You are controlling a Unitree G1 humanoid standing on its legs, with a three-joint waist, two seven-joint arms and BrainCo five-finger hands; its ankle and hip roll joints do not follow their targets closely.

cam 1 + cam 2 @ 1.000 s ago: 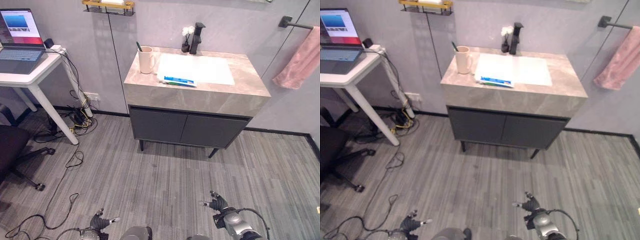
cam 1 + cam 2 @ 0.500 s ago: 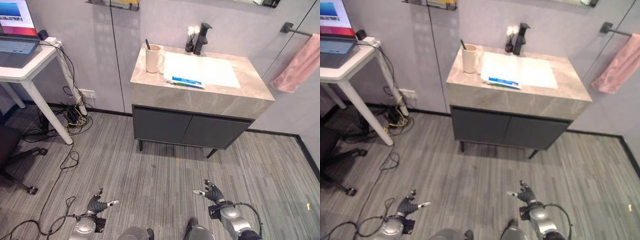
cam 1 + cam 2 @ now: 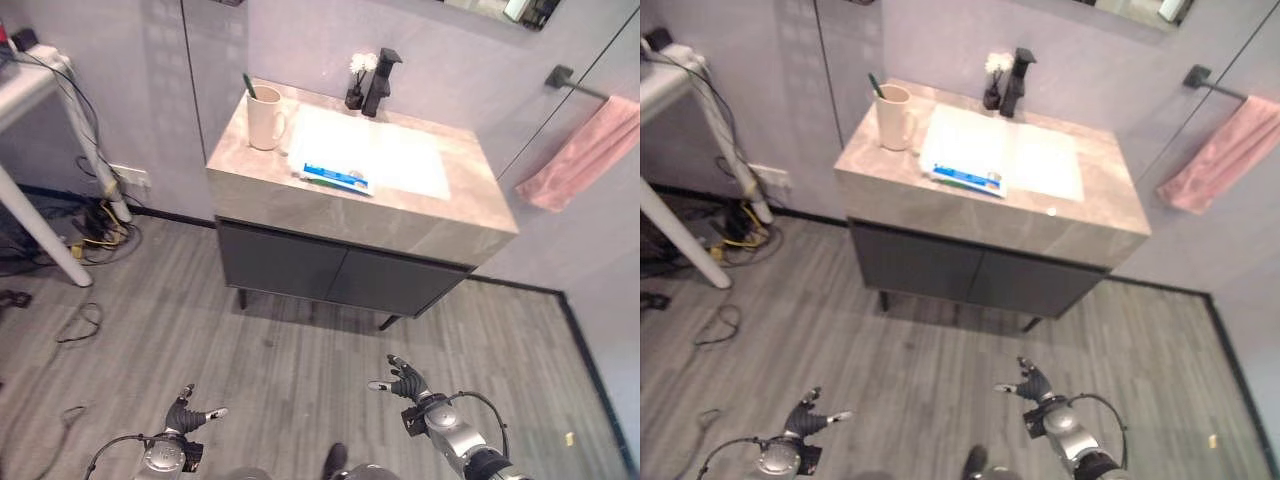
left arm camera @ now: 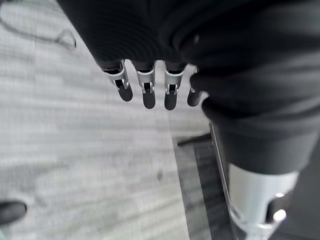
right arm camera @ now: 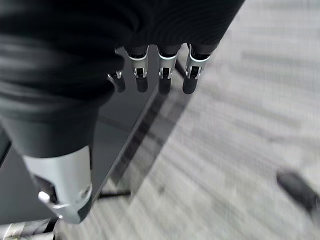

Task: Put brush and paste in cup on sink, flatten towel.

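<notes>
— Largest first? Grey stone vanity top (image 3: 420,215) over dark cabinet doors (image 3: 340,275), with a white sink basin (image 3: 400,160) sunk in the middle
— On the wall? Pink towel (image 3: 583,153) hanging bunched and slanted from a dark rail, beyond the top's right edge
— Containers? Cream cup (image 3: 265,117) at the left side of the top, green-handled brush (image 3: 248,84) standing inside
— Paste? Blue and white tube (image 3: 333,175) lying across the basin's front left rim, outside the cup; print too small to read
— Hands? Left hand (image 3: 190,416) and right hand (image 3: 404,381) low over the floor, well short of the vanity, fingers straight and spread, holding nothing
</notes>
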